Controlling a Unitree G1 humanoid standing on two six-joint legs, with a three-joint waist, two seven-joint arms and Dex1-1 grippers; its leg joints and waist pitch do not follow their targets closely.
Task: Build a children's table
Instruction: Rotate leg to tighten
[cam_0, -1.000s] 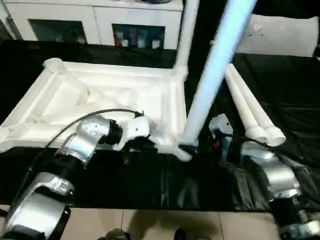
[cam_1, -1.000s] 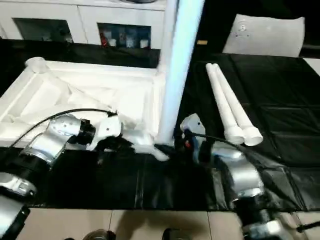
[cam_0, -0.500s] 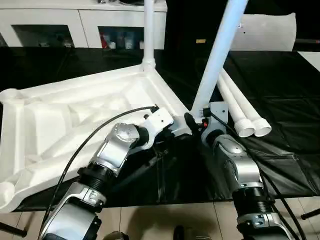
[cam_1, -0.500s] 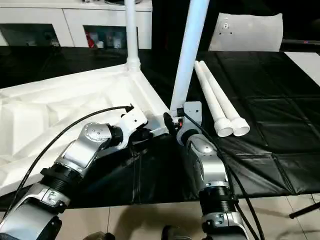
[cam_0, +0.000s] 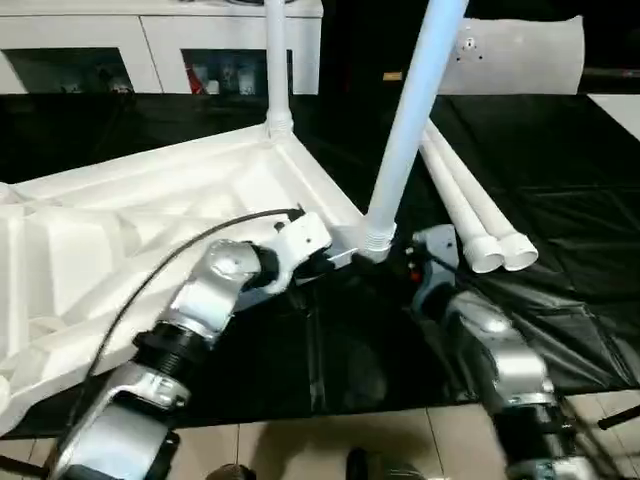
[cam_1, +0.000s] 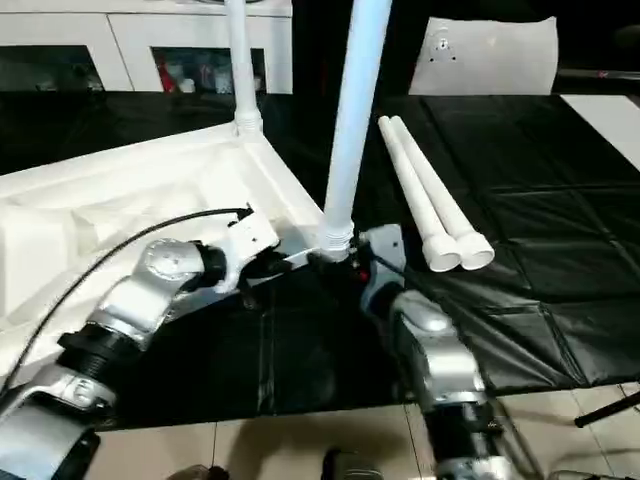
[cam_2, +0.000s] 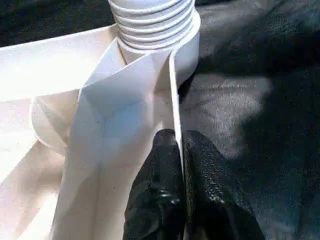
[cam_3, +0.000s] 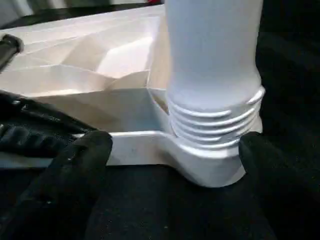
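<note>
While the head camera looks down over both silver forearms, the children's table top (cam_0: 150, 215) lies underside up on the black cloth (cam_0: 560, 190), ribs showing. One leg (cam_0: 275, 65) stands in the far corner socket, and a second leg (cam_0: 408, 120) rises at a slant from the near corner socket, right between the two grippers. The left gripper (cam_0: 325, 262) sits at the top's rim just beside that socket; the right gripper (cam_0: 405, 262) sits on the socket's other side. Two spare legs (cam_0: 470, 205) lie side by side on the cloth, beyond the right gripper. White cabinets (cam_0: 160, 45) and a flat white panel (cam_0: 520, 55) stand at the back.

Over to the left wrist: the left gripper (cam_2: 181, 150) has its black fingers (cam_2: 160, 190) pressed together, pinching the thin rim wall of the top between them. Straight ahead of the jaws sits the corner socket (cam_2: 187, 47) with the threaded end of the leg in it.

Now the right wrist: the right gripper (cam_3: 170, 150) has its fingers (cam_3: 75, 165) spread wide, one on each side of the socket (cam_3: 210, 165), not closed on it. The leg's threaded end (cam_3: 212, 75) stands between the jaws, threads partly showing above the socket.
</note>
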